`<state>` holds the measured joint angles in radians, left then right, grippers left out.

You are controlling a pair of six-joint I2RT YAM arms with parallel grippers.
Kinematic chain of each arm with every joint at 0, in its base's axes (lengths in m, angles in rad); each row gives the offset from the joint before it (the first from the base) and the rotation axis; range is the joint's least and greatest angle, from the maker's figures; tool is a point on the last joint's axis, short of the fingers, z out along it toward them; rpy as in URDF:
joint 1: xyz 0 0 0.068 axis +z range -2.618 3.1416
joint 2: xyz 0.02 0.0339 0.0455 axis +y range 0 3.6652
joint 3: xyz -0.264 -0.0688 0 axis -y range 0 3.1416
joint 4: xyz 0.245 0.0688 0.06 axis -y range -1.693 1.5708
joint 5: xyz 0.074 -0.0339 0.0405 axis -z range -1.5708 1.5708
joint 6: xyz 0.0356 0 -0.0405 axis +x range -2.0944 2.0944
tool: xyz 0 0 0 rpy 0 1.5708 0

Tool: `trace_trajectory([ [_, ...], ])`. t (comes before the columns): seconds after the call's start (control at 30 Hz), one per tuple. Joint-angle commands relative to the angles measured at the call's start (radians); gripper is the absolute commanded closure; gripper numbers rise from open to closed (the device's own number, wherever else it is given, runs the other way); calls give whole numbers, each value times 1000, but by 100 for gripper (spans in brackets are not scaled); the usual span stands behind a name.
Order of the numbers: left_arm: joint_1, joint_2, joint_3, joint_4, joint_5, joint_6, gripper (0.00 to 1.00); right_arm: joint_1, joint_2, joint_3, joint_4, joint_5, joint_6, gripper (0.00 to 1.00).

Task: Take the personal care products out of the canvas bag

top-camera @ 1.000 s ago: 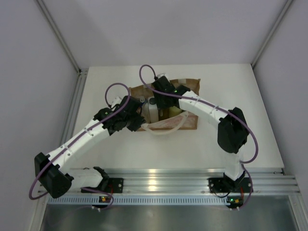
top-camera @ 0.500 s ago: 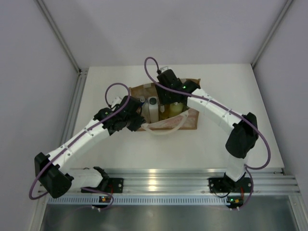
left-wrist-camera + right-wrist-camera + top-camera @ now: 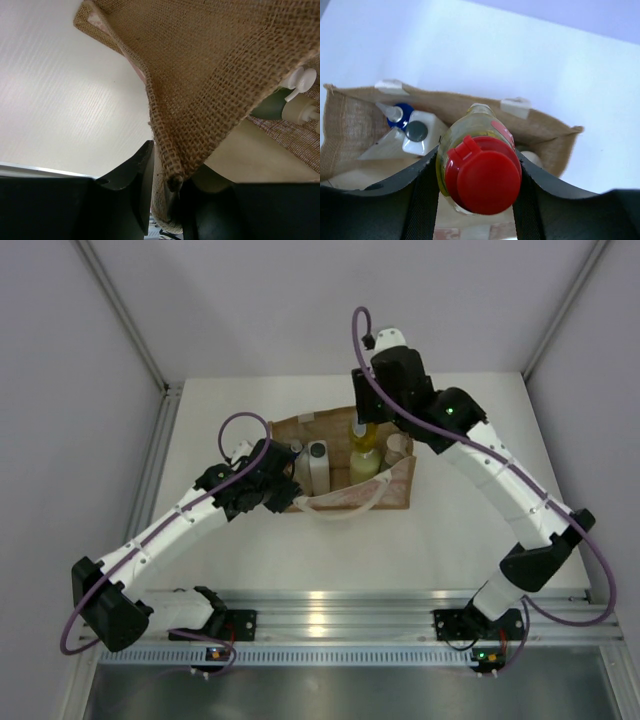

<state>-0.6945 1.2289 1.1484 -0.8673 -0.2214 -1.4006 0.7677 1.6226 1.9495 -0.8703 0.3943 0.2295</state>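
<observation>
The yellow bottle point(image 3: 472, 125) with the red cap point(image 3: 487, 182) is gripped at its upper part between the part-closed fingers of the right gripper point(image 3: 477, 195). It is held upright over the open mouth of the canvas bag point(image 3: 392, 490) — whether its base is clear of the rim cannot be told. The bag's edge is pinched by the left gripper point(image 3: 172, 192), jaws all but closed on the weave. Inside the bag, a white bottle with a grey cap point(image 3: 416, 131) and a blue-topped bottle point(image 3: 400, 114) are seen side by side. The bag is set on the white table point(image 3: 250, 560).
</observation>
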Motion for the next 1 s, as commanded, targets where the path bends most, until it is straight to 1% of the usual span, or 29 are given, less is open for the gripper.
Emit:
trace_trajectory([
  [0.0, 4, -14, 24, -19, -7, -9, 71, -36, -104, 126, 22, 104, -41, 100],
  [0.13, 4, -16, 24, -19, -6, -12, 71, -90, -156, 150, 8, 161, -73, 100],
  [0.23, 4, -16, 25, -19, -4, -12, 71, -157, -194, 144, 10, 181, -79, 100],
  [0.37, 4, -14, 30, -19, -4, -12, 71, -287, -217, 118, 10, 114, -71, 100],
  [0.47, 4, -16, 30, -19, -3, -12, 71, -373, -224, 63, 17, 57, -67, 100],
  [0.6, 4, -19, 34, -19, 2, -9, 71, -444, -251, -65, 95, 28, -82, 100],
  [0.63, 4, -20, 36, -19, 5, -6, 71, -459, -274, -130, 147, -3, -81, 100],
  [0.7, 4, -19, 40, -19, 5, 0, 71, -502, -303, -220, 198, -23, -72, 100],
  [0.8, 4, -26, 40, -19, 5, 2, 71, -559, -317, -305, 289, -118, -73, 100],
  [0.83, 3, -25, 40, -19, 5, 2, 71, -593, -325, -369, 318, -211, -76, 100],
  [0.87, 4, -25, 42, -19, 8, 3, 71, -600, -326, -401, 380, -234, -88, 100],
  [0.9, 4, -25, 42, -19, 11, 6, 71, -602, -328, -458, 408, -244, -97, 100],
  [0.97, 4, -20, 43, -19, 20, 12, 71, -605, -333, -509, 485, -249, -131, 100],
])
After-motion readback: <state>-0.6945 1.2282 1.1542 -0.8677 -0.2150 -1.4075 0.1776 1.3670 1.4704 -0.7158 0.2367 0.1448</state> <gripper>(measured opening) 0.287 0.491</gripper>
